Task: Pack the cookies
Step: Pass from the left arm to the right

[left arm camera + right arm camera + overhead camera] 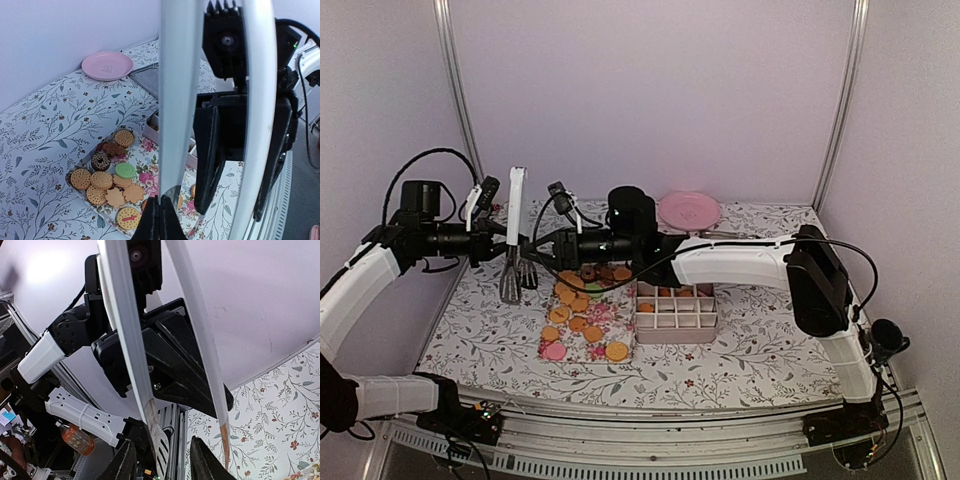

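The cookies (582, 322), mostly golden with a pink one, lie on a floral tray (611, 316) mid-table; in the left wrist view the cookies (107, 181) also include a green and a dark one. A few sit in the back cells of a white divided box (676, 322). My left gripper (500, 243) (160, 221) is shut on white tongs (514, 215) (180, 100), held upright above the table's left side. My right gripper (536, 252) (162, 462) reaches across to them, and its fingers stand apart on either side of one slotted tong blade (161, 447).
A pink plate (689, 210) (107, 65) sits at the back by the wall, with a flat grey slab (149, 78) beside it. The right arm stretches over the divided box and the tray.
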Robot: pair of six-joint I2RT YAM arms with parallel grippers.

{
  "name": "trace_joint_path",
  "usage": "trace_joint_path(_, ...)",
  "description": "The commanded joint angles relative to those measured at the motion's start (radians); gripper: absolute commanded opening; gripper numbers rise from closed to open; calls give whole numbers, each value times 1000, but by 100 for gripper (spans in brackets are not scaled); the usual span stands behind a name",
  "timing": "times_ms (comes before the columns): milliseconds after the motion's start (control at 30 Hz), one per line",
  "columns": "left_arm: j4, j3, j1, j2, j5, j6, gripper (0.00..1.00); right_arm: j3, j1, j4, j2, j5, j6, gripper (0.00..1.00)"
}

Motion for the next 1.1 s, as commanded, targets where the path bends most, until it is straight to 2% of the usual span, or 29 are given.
trace_joint_path(0,16,17,-14,-9,15,-5,0,93,9,26,13,-32,14,38)
trace_joint_path(467,39,11,-33,-6,10,-22,0,206,28,4,105,-27,23,33)
trace_joint_path(533,43,8,-35,-6,0,-21,0,228,36,0,117,-29,25,29)
trace_joint_path(600,49,2,-38,-5,-24,-13,0,245,42,1,127,-35,28,22)
trace_joint_path(733,68,-21,-39,-8,-128,37,0,244,51,5,114,-50,37,1)
trace_joint_path(900,110,-51,-35,15,-346,91,0,161,51,59,17,-84,44,0)
trace_joint_path(1067,164,-70,12,58,-437,97,0,60,50,165,-77,-159,80,0)
